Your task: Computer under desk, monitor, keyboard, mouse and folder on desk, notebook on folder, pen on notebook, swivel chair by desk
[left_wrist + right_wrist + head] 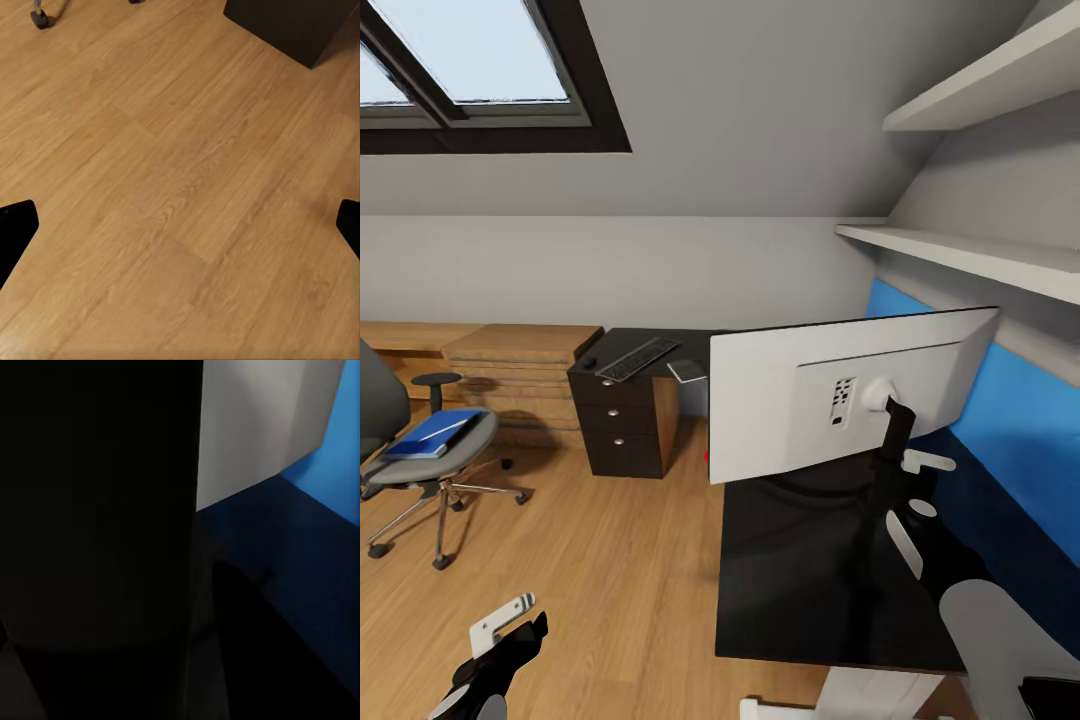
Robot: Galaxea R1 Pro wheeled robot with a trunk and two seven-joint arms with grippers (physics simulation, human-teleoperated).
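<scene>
The monitor (810, 390) shows its pale back and leans over the black desk (800, 590). My right gripper (897, 432) is at its black stem and looks shut on it. In the right wrist view the monitor's pale back (255, 427) is very close. The keyboard (637, 358) and the small mouse (589, 362) lie on the desk's far wing, with a flat grey slab (685, 371) beside them. The blue folder (432, 433) lies on the swivel chair (430, 470) at the left. My left gripper (525, 620) hangs open over the floor (180, 225).
A black drawer unit (618, 420) with silver knobs carries the desk's far end. A light-wood chest (520, 375) stands behind it. A blue panel (1010, 420) lines the wall at the right, under two shelves (960, 255). Wood floor (610, 560) lies open between chair and desk.
</scene>
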